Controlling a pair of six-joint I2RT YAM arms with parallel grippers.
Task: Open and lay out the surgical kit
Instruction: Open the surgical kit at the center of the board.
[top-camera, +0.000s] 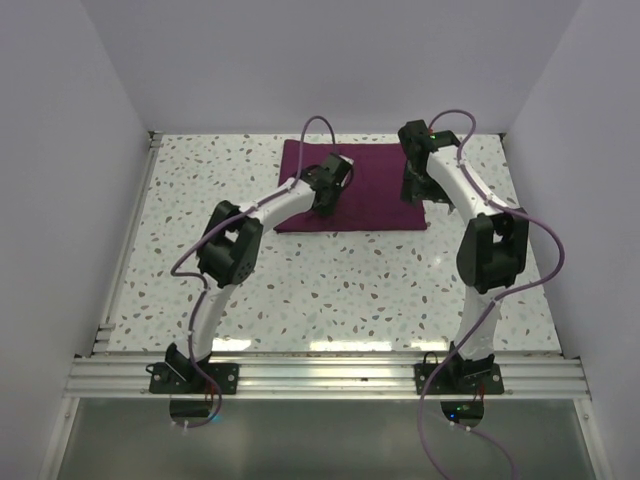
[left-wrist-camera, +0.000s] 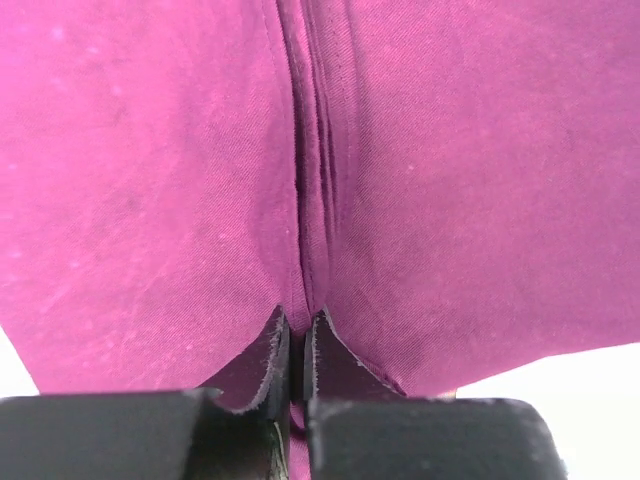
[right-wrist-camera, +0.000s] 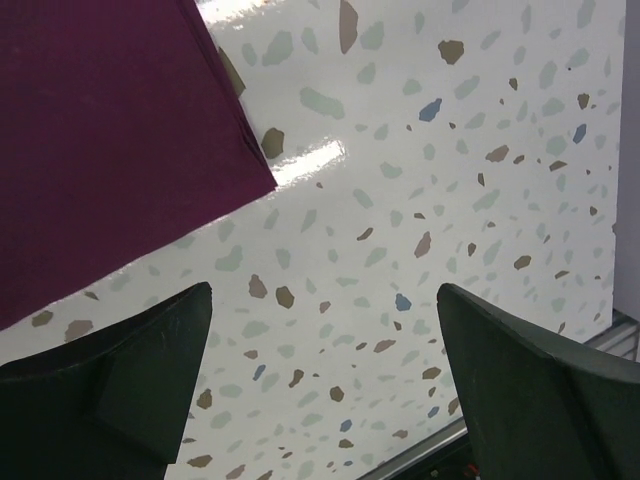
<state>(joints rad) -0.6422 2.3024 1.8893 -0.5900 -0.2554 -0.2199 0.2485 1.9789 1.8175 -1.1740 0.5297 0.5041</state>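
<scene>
1. The surgical kit wrap (top-camera: 370, 195) is lying as a flat, folded rectangle of dark purple cloth. It is still closed, and no tray or instrument is showing.
2. From the left wrist, the surgical kit wrap (left-wrist-camera: 150, 200) is filling nearly the whole view. A raised pleat of stacked fabric edges is running down its middle.
3. From above, its long axis is running side to side across the speckled bench (top-camera: 300, 290), with the short edges facing the two side walls. The pleat is running straight away from the left end effector (left-wrist-camera: 297, 335).
4. The left end effector (top-camera: 323, 205) is sitting directly on the wrap. Its fingers (left-wrist-camera: 265, 355) are pressing almost together, pinching the near end of the pleat between them.
5. The right end effector (right-wrist-camera: 325, 300) is hanging with its fingers spread wide, gripping nothing. Only bare bench (right-wrist-camera: 450, 150) is lying between them.
6. A corner of the wrap (right-wrist-camera: 100, 130) is lying just beyond the left-hand finger in the right wrist view, apart from it.
7. From above, the right end effector (top-camera: 413, 190) is hovering at the wrap's right edge.
</scene>
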